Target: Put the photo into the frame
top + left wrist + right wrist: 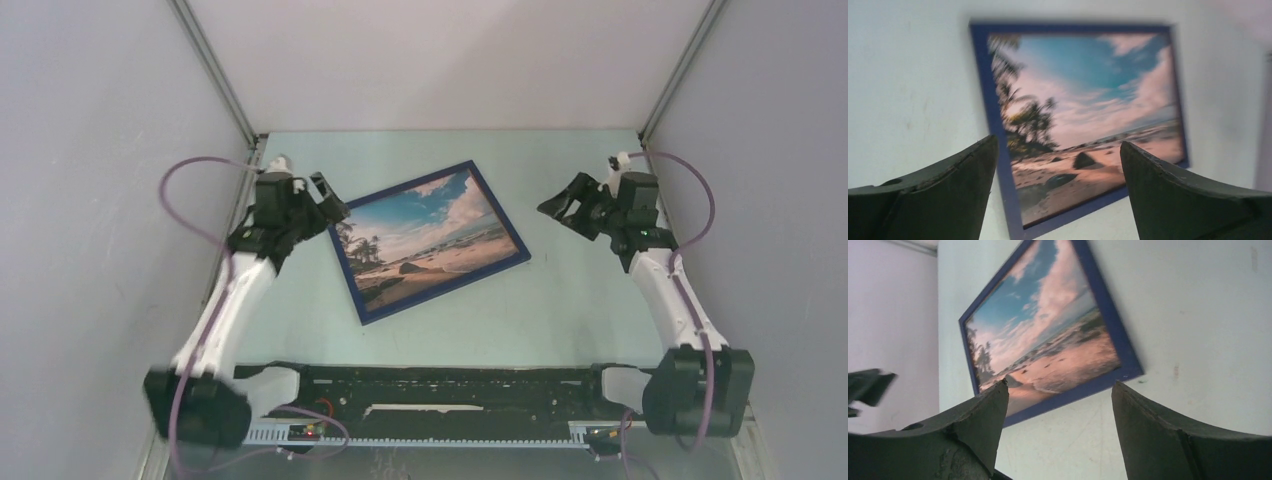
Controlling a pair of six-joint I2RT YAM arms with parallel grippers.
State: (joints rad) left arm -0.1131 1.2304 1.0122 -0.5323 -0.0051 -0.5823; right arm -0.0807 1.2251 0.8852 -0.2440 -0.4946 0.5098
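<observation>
The photo [425,238] is lying inside the blue frame [445,292] on the worktop [560,310], between the left fingers [958,190] and the right fingers [973,425], both gaping wide and holding nothing, so a low swing from either might be nudging the frame and popping the photo out.

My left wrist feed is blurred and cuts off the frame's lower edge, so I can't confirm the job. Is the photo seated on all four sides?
Observer: Yes. From above, the photo sits inside the frame, with blue border along all four sides.
Operator: Where's the right arm?
Observer: The right gripper hangs to the frame's right, open, apart from it.
Operator: Is the frame square to the table?
Observer: No, it lies turned at an angle on the table.
</observation>
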